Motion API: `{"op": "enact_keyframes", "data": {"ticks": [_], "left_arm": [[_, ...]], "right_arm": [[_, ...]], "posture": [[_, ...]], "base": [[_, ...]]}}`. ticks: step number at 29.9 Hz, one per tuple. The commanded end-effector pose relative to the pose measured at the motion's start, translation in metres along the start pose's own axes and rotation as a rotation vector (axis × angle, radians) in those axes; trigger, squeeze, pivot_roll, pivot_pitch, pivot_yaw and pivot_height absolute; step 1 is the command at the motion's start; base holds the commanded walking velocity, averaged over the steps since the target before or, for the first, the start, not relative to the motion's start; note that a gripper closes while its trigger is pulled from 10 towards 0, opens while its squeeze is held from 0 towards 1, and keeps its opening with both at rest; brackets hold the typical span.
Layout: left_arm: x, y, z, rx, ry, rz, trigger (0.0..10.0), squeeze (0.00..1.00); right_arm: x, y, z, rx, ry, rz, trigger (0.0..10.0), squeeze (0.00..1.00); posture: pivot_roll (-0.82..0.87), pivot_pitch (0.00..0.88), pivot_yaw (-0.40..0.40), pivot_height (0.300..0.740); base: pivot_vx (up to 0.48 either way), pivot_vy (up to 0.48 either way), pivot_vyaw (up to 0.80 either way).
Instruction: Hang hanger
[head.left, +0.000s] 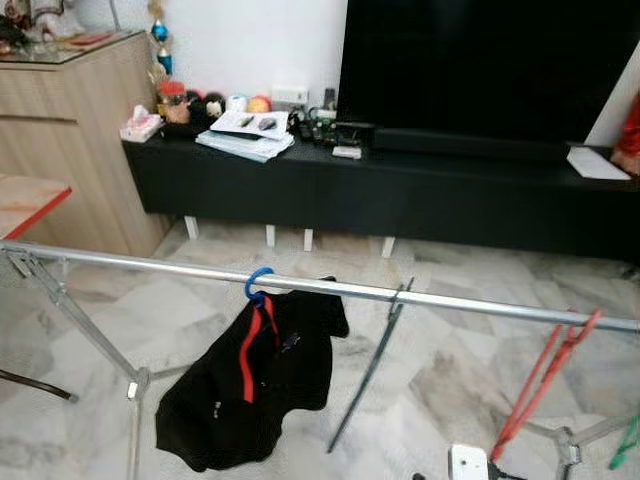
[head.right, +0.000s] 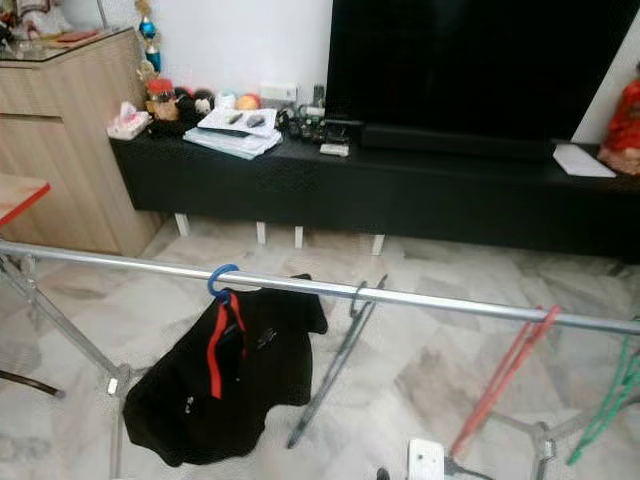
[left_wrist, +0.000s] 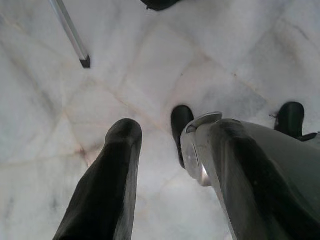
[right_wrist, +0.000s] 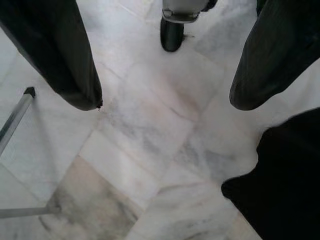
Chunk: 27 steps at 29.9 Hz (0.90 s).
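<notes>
Fig.: blue hanger (head.left: 258, 284) w/ black garment (head.left: 255, 380) already hooked on drying-rack rail (head.left: 450, 296).
Both hands, left hand (left_wrist: 165, 165) & right hand (right_wrist: 165, 100), wide, empty, aimed at floor; risk: garment drags on the floor, hook could slide.

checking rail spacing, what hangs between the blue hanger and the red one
One dark grey hanger, hooked on the silver metal rail between the blue-hooked hanger and the red hanger, in both eye views.

Head stereo forward-down; wrists near floor (left_wrist: 150, 90).
</notes>
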<state>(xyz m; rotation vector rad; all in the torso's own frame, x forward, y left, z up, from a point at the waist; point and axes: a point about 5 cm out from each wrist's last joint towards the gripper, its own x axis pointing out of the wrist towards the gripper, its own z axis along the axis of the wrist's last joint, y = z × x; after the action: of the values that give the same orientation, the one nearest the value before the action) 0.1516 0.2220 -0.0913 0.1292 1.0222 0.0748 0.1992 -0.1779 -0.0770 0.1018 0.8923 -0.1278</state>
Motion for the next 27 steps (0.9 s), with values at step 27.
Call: {"op": "enact_keyframes", "data": {"ticks": [27], "left_arm": [[0.0005, -0.004, 0.001, -0.019, -0.001, -0.011, 10.0, 0.0]], "right_arm": [[0.0008, 0.0015, 0.0029, -0.079, 0.016, 0.054, 10.0, 0.0]], "posture": [[0.05, 0.0, -0.045, 0.74]], "base": [[-0.163, 0.0, 0.0]]}}
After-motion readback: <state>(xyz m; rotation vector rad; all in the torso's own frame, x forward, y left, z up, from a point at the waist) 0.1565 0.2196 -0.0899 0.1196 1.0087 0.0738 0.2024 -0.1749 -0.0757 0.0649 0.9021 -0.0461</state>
